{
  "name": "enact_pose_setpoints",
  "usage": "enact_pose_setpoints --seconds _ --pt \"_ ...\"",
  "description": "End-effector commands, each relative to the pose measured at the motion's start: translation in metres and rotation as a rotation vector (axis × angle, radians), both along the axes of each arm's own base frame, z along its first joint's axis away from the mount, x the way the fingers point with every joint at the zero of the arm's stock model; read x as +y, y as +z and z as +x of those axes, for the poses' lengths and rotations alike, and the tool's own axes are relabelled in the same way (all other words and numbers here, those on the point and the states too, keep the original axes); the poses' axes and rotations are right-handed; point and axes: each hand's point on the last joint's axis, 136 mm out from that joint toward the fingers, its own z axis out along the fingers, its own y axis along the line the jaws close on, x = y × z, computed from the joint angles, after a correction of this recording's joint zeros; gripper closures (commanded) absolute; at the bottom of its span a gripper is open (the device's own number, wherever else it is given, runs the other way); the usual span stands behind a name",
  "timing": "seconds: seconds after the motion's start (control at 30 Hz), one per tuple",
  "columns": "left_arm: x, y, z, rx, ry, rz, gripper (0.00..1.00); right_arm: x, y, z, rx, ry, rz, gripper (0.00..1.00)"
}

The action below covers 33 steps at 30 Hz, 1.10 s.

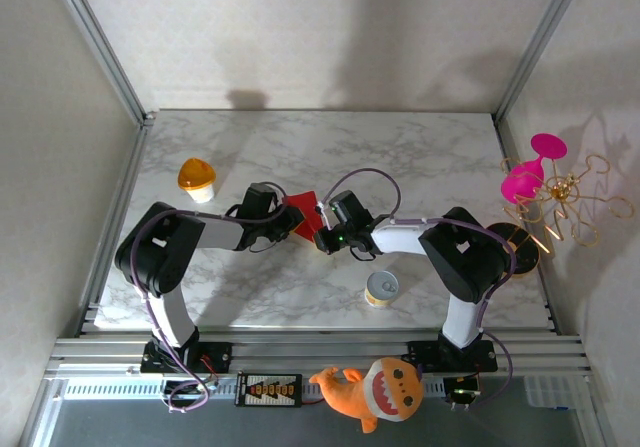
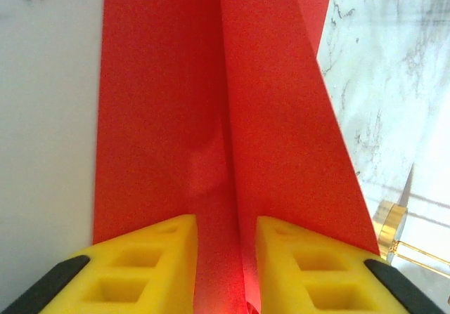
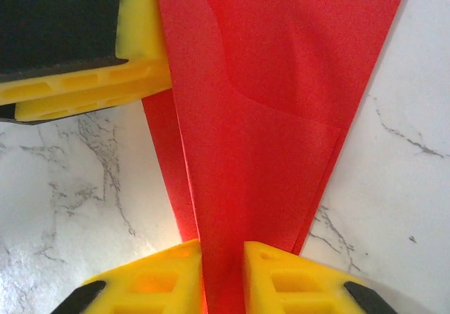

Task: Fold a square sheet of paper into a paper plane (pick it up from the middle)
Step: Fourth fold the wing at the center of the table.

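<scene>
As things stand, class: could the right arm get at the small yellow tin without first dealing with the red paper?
Probably not. The tin lies close by that arm on bare table, but the right hand has the red paper between its fingers, as does the left hand, so it would need to let go first.

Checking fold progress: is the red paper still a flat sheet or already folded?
Folded. The red paper shows overlapping layers and tapers to a narrow end between the right fingers.

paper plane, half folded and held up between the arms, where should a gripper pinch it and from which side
Pinch the paper plane on its centre crease, where the layers stack stiffest, coming end-on along the fold. The right gripper has the paper running between its fingers that way, and the left gripper meets it from the side. The flat wings are thin and would likely buckle.
</scene>
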Motion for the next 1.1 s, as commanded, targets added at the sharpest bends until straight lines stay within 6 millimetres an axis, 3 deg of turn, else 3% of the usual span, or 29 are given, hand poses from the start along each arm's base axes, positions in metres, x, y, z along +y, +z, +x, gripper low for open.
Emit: enact_pose_setpoints --seconds 0.0,0.23,0.47,1.07 --pt "0.004 -0.019 -0.008 0.062 -0.008 0.066 0.72 -0.003 0.0 0.0 0.017 0.005 -0.021 0.77" --pt "0.013 -0.035 -0.015 0.136 0.014 0.136 0.75 -0.002 0.006 0.004 -0.01 0.012 -0.032 0.75" --pt "0.016 -0.045 -0.019 0.176 0.017 0.168 0.76 0.0 0.025 0.011 -0.064 -0.003 -0.016 0.7" --pt "0.018 -0.048 -0.021 0.192 0.019 0.179 0.76 0.013 0.009 0.01 -0.091 0.028 -0.112 0.67"
